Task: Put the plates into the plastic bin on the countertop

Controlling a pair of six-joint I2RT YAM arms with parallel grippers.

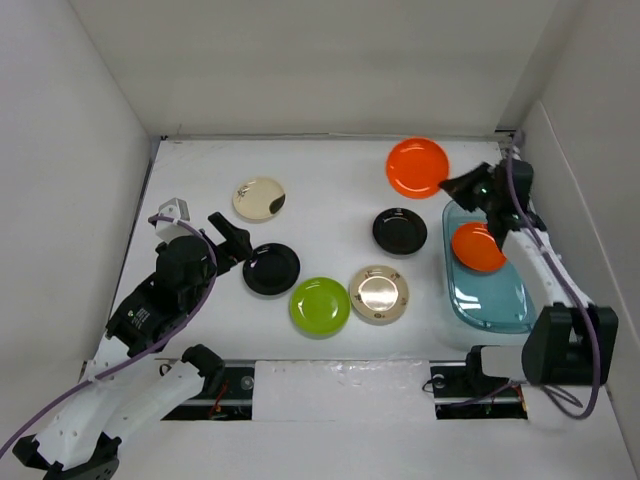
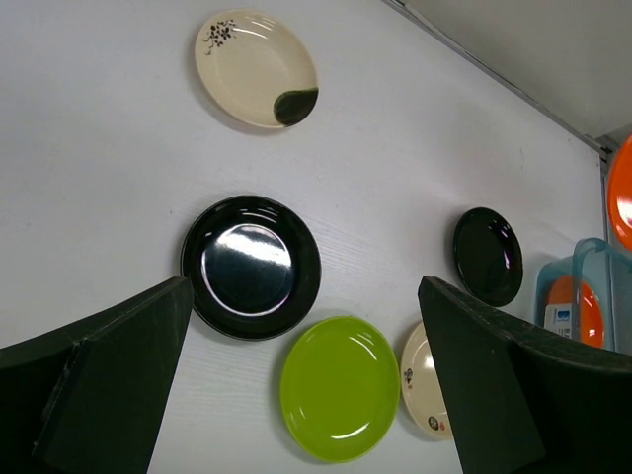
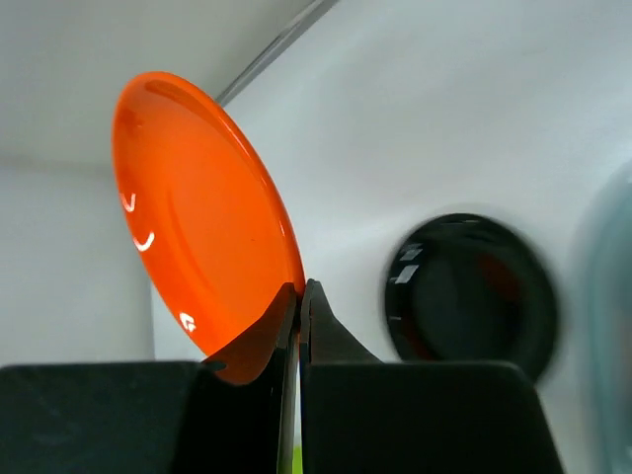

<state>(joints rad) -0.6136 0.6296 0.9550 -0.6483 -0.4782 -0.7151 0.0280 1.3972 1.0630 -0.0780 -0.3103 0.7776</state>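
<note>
Your left gripper (image 1: 232,235) (image 2: 304,286) hangs spread wide over the near black plate (image 1: 271,268) (image 2: 252,267), holding nothing. Just right of that plate lie the green plate (image 1: 320,306) and, close beside it, the gold plate (image 1: 379,294). At the near right stands the bin (image 1: 497,305), with one orange plate (image 1: 477,247) already lying in its far half. Farther back on the countertop (image 1: 330,180) sit the far black plate (image 1: 400,231) and the cream plate (image 1: 259,198), well apart from each other.

At the far right, your right gripper (image 1: 462,185) (image 3: 299,291) is pressed tight on the rim of the second orange plate (image 1: 417,165) (image 3: 197,217) and holds it tilted, just beyond the bin's far end.

So the step in hand looks like the second delivery — plate gripped, not yet in the bin. Next you need to bring it back over the bin and lower it, either onto the first orange plate or into the free near half, and part the fingers only once it rests. The pinch is thin and on the edge alone, so move gently; a quick swing could slip it. Five plates wait on the countertop — the left gripper seems best placed for the near black one.
</note>
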